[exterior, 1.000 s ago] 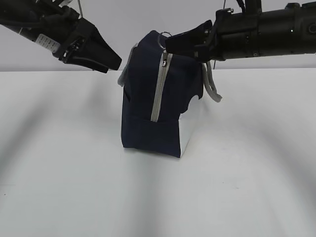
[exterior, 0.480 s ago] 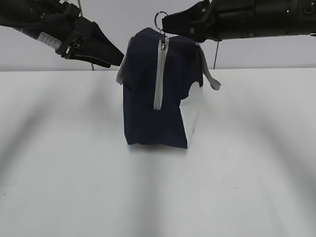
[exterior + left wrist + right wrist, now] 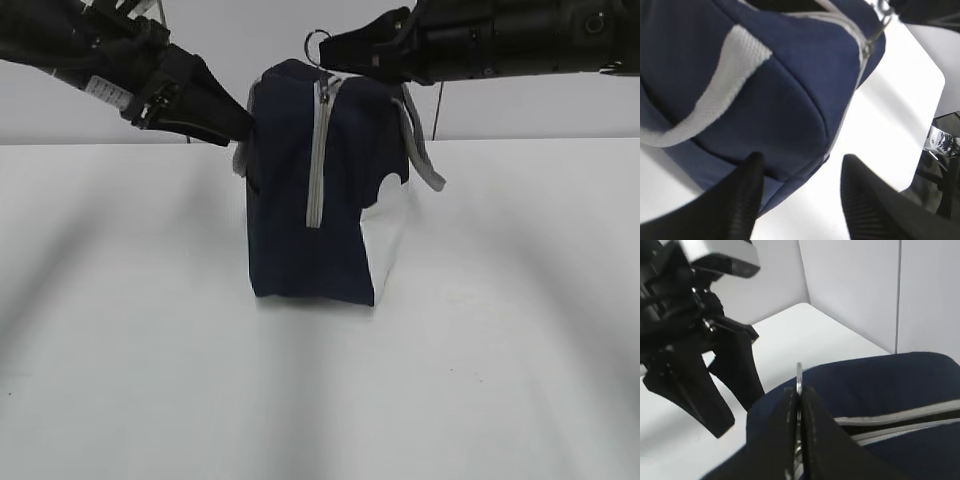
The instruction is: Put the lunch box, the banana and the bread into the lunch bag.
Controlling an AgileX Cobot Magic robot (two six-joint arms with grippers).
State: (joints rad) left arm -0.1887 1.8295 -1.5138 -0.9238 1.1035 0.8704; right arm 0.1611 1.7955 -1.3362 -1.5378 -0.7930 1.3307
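Lunch bag point(image 3: 315, 190): right fingers point(image 3: 810, 435) pinch its ring pull point(image 3: 799, 377); left fingers point(image 3: 740, 200) spread wide beside it.

A plain white table point(image 3: 140, 380) fills the lower part of the exterior view, crossed by soft, blurred shadows. Behind its far edge a pale grey wall point(image 3: 520, 110) is seen. In the right wrist view, light wall panels point(image 3: 855, 285) are divided by a thin vertical seam. A rounded table corner is shown in the left wrist view, with a pale grey surface and black equipment beyond it.
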